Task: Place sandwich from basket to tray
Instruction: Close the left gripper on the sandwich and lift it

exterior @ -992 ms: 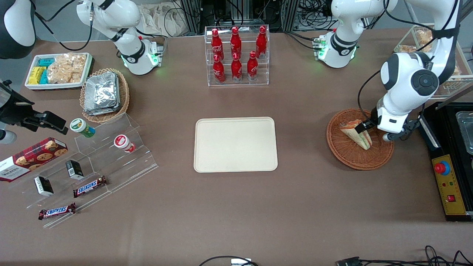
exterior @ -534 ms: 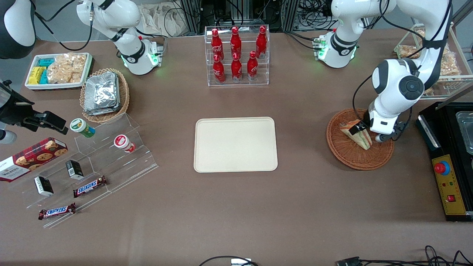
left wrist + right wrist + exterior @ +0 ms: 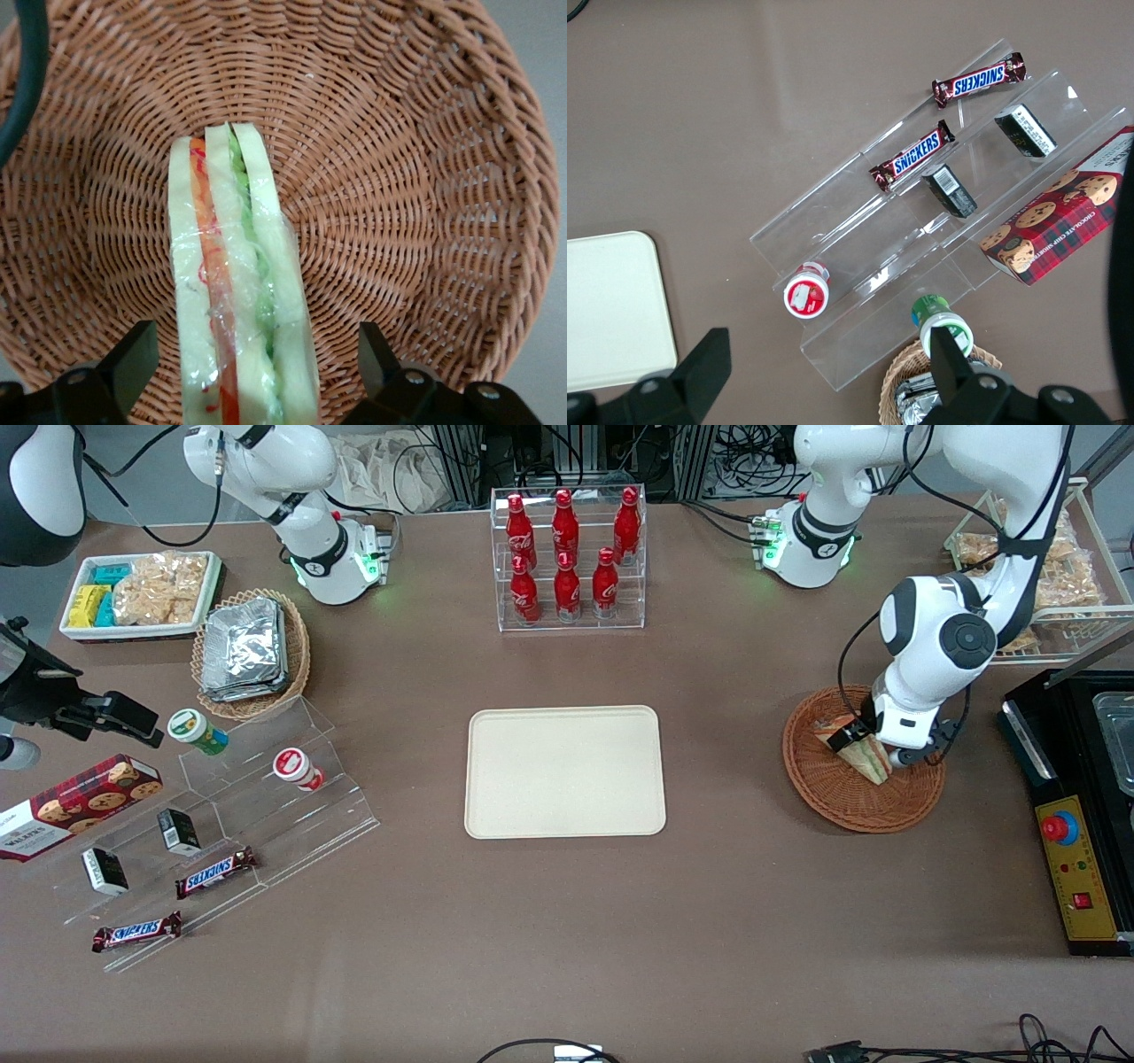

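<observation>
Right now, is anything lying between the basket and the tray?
No. In the front view only bare brown tablecloth separates the basket from the tray. The gripper is in the basket, open around the sandwich.

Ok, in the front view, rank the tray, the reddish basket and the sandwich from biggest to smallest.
1. tray
2. basket
3. sandwich, partly covered by the end effector that straddles it with its fingers open.

A robotics lab staged as a snack shop: white robot arm bases (image 3: 332, 558) bolted to a brown table (image 3: 567, 921), loose black cables (image 3: 753, 452), red emergency-stop button box (image 3: 1076, 868), clear acrylic rack of red bottles (image 3: 567, 558).
</observation>
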`<move>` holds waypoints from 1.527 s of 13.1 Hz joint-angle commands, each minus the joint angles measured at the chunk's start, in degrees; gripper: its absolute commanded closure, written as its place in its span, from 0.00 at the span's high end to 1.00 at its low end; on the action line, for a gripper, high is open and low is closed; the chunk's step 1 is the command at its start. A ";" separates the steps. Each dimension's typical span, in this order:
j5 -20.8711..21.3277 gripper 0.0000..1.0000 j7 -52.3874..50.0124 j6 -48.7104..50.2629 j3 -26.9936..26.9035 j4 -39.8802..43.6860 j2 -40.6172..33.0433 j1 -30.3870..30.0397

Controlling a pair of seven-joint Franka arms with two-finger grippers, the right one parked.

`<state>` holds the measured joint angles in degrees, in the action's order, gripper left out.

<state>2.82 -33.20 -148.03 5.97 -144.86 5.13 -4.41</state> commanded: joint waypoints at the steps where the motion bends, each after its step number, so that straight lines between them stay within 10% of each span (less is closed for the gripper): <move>1: 0.43 0.89 -1.08 -2.96 -0.26 -1.21 0.76 0.63; 4: 0.87 0.00 -0.91 -3.32 -0.26 -1.56 1.03 0.63; 12: 1.84 0.00 2.34 13.78 0.61 5.88 -7.49 0.63; 20: 1.49 0.00 6.65 28.42 14.57 22.25 -7.32 0.63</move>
<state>3.74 -27.24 -120.70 16.97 -124.47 -3.24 -3.86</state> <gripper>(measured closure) 0.797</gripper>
